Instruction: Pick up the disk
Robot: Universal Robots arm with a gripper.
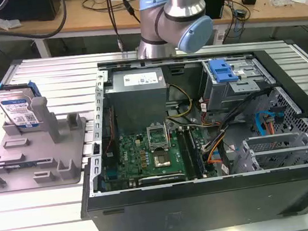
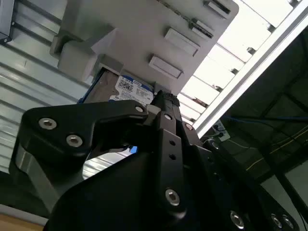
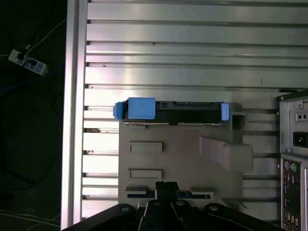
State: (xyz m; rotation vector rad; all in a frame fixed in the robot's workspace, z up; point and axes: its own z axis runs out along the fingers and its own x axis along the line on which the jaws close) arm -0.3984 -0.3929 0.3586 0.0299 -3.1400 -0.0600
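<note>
The disk (image 1: 18, 110) stands upright on its edge in a slot at the back of the grey holder tray (image 1: 43, 160), on the exterior view's left. Its white-and-blue label faces the camera and blue rails run along its sides. In the first wrist view the disk (image 3: 173, 109) shows edge-on from above, with a blue tab at one end, at the far edge of the tray (image 3: 183, 159). My gripper (image 3: 166, 190) hangs well above the tray, apart from the disk. In the second wrist view the gripper (image 2: 163, 103) points towards the disk's label (image 2: 127, 89).
An open computer case (image 1: 200, 132) lies on the slotted aluminium table (image 1: 55, 70), right of the tray in the exterior view, with a blue-tabbed drive cage (image 1: 224, 75) inside. My arm (image 1: 171, 14) rises behind the case. A power strip (image 3: 29, 62) lies on the floor beyond the table edge.
</note>
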